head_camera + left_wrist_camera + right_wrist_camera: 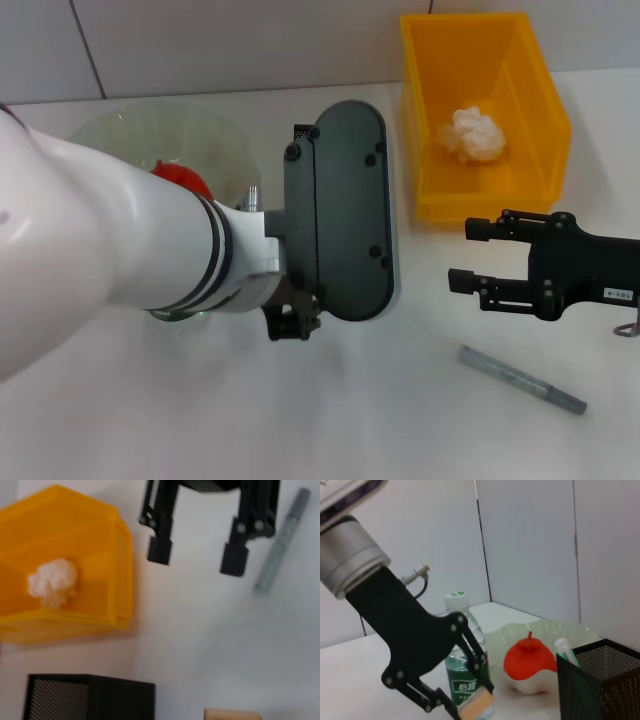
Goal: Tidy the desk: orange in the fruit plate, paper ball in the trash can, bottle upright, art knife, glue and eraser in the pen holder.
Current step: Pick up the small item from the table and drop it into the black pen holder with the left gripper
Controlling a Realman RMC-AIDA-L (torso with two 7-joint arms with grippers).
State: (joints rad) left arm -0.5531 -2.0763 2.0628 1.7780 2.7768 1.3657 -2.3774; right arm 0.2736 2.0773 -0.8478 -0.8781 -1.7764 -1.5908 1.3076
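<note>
**Left pincer grips the eraser beside the bottle; right pincer waits open**

Nearest to the head camera lies a grey pen (523, 379) on the white table (400, 430), just in front of the right pincer (468, 256) and apart from it. The right pincer hangs well above the table with its two black fingers (234, 560) spread wide and nothing between them. Just behind it stands the yellow trash can (540, 140), and the paper ball (474, 134) lies inside, on its floor.

The left arm (100, 250) comes in from the left side and fills much of the head view; its broad dark wrist plate (345, 210) hides the things under it. In the right wrist view the left pincer (472, 707) is closed on the eraser (476, 705), a tan block held at the fingertips, well above the table. Directly behind the pincer the bottle (465, 650) stands upright, with its green label and white cap, and the pincer's links cover part of it. Beside the pincer, toward the right arm, is the black mesh pen holder (600, 685); a white-green stick (565, 650) looks out of its top. Farther behind, the orange (530, 662) sits in the pale-green fruit plate (520, 632), next to the pen holder. The wall (530, 540) closes the scene at the back.
</note>
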